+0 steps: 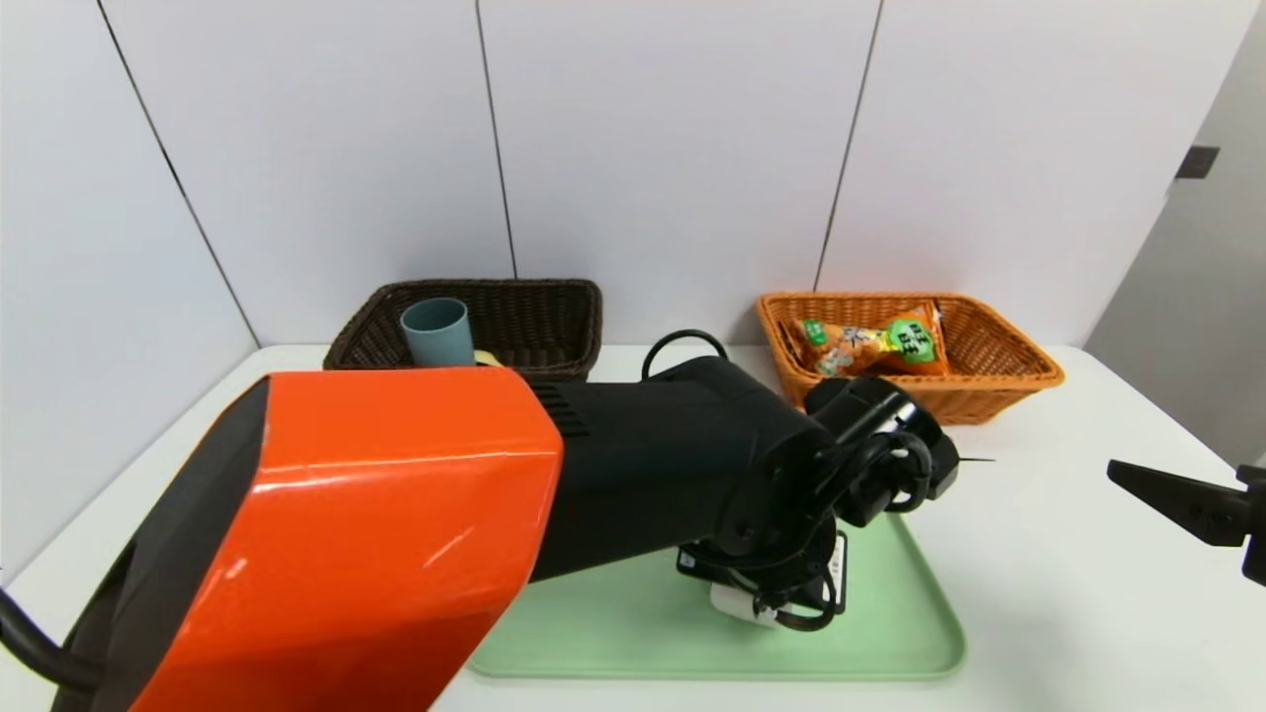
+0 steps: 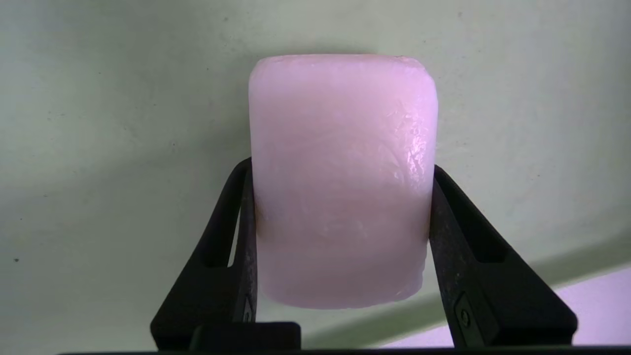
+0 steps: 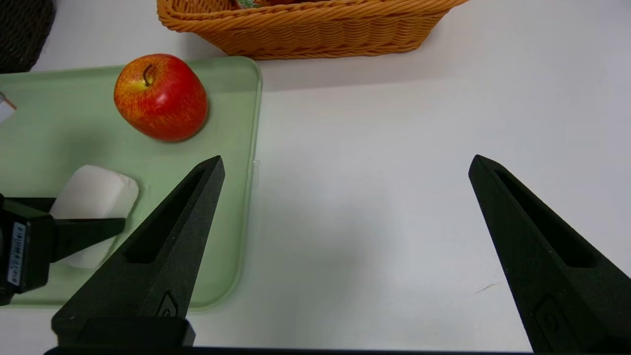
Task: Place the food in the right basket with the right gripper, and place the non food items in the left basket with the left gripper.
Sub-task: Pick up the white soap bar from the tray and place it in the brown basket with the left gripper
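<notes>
Resting on the green tray point(image 2: 98, 123), a pale soap bar point(image 2: 340, 182) is clamped at both sides by the left gripper point(image 2: 340, 236), ready for the dark basket point(image 1: 514, 316). Beside the tray, the right gripper point(image 3: 345, 197) is held wide apart and idle.

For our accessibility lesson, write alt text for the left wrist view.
The left gripper has its two black jaws pressed against the sides of a pale pink soap bar that lies on a light green tray.
</notes>
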You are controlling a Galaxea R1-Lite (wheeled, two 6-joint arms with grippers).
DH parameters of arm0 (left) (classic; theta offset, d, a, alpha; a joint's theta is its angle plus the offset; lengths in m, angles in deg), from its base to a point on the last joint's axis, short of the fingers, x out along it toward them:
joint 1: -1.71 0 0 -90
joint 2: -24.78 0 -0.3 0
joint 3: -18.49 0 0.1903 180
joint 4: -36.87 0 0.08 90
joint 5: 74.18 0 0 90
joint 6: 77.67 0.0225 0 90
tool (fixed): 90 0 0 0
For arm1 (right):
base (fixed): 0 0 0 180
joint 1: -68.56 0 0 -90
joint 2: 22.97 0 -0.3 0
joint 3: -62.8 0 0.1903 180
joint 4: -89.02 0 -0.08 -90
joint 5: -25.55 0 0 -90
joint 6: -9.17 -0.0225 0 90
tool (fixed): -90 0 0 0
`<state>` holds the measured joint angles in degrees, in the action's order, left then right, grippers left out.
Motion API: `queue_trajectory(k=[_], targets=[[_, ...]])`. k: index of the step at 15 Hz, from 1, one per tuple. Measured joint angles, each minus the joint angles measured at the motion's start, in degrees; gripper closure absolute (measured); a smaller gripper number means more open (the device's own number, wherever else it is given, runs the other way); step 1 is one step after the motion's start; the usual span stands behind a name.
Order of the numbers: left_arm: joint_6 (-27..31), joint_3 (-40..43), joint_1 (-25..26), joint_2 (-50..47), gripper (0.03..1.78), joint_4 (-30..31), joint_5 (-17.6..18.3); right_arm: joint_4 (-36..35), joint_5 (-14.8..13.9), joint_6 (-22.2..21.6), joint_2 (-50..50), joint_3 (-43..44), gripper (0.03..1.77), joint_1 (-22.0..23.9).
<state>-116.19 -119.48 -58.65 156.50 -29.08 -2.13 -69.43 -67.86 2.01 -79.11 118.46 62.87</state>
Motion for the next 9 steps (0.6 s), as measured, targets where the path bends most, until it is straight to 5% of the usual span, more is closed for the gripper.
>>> queue_trajectory(k=[6,9], targets=[[-0.3,0.0,0.7,-9.2,0.84,-1.4,0.3,0.0,-0.1,-0.2,0.0,0.0,0.09,0.0],[0.7,0.0,5.8,-15.2,0.84,-1.4,0.2,0.2,0.1,-0.1,0.0,-0.3,0.09,0.0]])
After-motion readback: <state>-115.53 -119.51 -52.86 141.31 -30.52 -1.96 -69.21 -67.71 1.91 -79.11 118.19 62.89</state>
